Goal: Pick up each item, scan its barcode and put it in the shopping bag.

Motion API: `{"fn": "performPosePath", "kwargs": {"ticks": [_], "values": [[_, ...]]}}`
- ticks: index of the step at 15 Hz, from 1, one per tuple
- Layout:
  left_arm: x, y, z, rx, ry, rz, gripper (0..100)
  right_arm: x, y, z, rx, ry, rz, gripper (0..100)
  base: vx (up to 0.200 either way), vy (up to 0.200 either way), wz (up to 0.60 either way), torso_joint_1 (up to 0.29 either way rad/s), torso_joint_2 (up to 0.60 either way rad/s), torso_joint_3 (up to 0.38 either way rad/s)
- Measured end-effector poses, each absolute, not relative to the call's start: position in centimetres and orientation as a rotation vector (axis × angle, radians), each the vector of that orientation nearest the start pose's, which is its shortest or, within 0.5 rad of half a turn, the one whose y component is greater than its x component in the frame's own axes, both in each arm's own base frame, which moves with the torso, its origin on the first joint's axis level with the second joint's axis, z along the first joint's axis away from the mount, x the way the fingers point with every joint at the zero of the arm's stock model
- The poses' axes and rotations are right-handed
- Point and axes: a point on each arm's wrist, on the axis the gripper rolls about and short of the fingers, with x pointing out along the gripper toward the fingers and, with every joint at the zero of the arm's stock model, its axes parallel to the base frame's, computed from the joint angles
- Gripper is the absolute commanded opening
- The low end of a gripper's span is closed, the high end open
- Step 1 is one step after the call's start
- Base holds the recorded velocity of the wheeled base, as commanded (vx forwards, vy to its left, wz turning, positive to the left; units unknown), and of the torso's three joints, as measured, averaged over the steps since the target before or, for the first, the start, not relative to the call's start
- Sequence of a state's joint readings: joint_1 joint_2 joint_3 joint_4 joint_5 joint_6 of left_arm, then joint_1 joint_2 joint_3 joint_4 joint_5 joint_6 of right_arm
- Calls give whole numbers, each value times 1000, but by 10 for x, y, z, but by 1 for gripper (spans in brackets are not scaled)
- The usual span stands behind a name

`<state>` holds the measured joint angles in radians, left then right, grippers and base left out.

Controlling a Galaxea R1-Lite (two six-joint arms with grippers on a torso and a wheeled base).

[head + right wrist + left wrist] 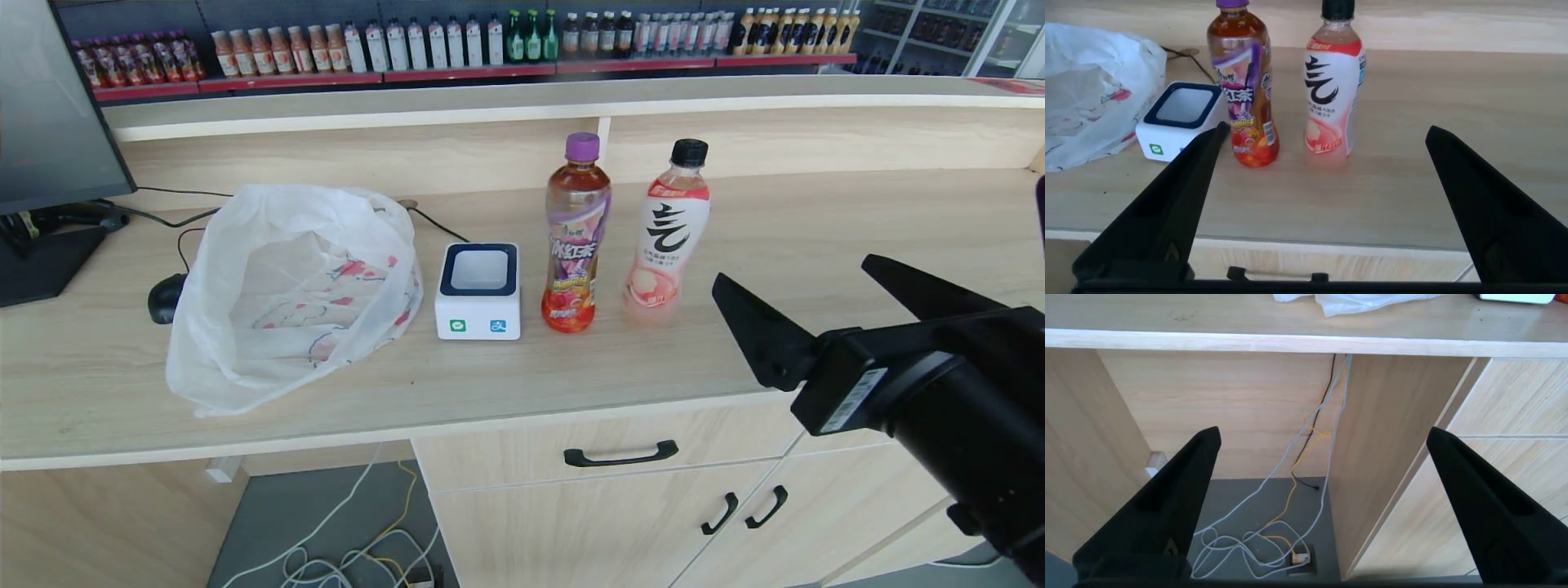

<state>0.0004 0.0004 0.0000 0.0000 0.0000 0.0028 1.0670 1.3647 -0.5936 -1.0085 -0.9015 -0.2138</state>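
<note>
**Bottles both on the counter, first pick coming up**

Right gripper (793, 273) hangs just off the front edge of the counter (857, 237). Its jaws are spread wide with nothing between them, and they're aimed in at the two drinks. Left gripper (1324, 433) sits out in front of the counter, above countertop height and facing the cables underneath, also wide open and empty.

Across the counter I've got the shopping bag (286, 294) slumped on my left with its mouth gaping towards me. Just beside it is the scanner (478, 290), window facing up. Next comes the purple-capped tea bottle (575, 237), right beside the scanner, then the pink bottle (669, 237) with the black cap, near it but not touching. Both bottles stand upright.

With both drinks out here, I'd say we're at the very start, on the approach for the first grab. The pink bottle is nearest my right claw, so that's my call. I'll ease forward at mid-body height, straddle it squarely and close. I need to watch the inner finger, since the tea bottle stands close on that side. I can't spot a barcode from here, so expect some turning over the scanner.
</note>
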Motion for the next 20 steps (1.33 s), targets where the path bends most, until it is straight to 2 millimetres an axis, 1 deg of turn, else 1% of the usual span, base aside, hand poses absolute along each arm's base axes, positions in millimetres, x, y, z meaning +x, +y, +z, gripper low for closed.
{"fn": "performPosePath", "kwargs": {"ticks": [2,4,7,10,14,16,20], "values": [[-23,0,75,3,0,0,100,118,186,237,-50,-123,169,100,0,0,0,0,0,0],[-23,0,75,3,1,0,100,120,193,229,-73,-106,180,100,0,0,0,0,0,0],[-23,0,75,3,0,0,100,119,195,215,-107,-85,205,100,0,0,0,0,0,0],[-23,0,75,3,0,0,100,120,198,207,-129,-80,270,100,0,0,0,0,0,0],[-23,0,75,3,1,0,100,126,209,202,-99,-65,294,100,0,0,0,0,0,0],[-23,0,75,3,0,0,100,131,219,202,-80,-66,317,100,0,0,0,0,0,0],[-23,0,75,3,0,0,100,144,241,205,9,-140,325,100,0,0,0,0,0,0]]}}
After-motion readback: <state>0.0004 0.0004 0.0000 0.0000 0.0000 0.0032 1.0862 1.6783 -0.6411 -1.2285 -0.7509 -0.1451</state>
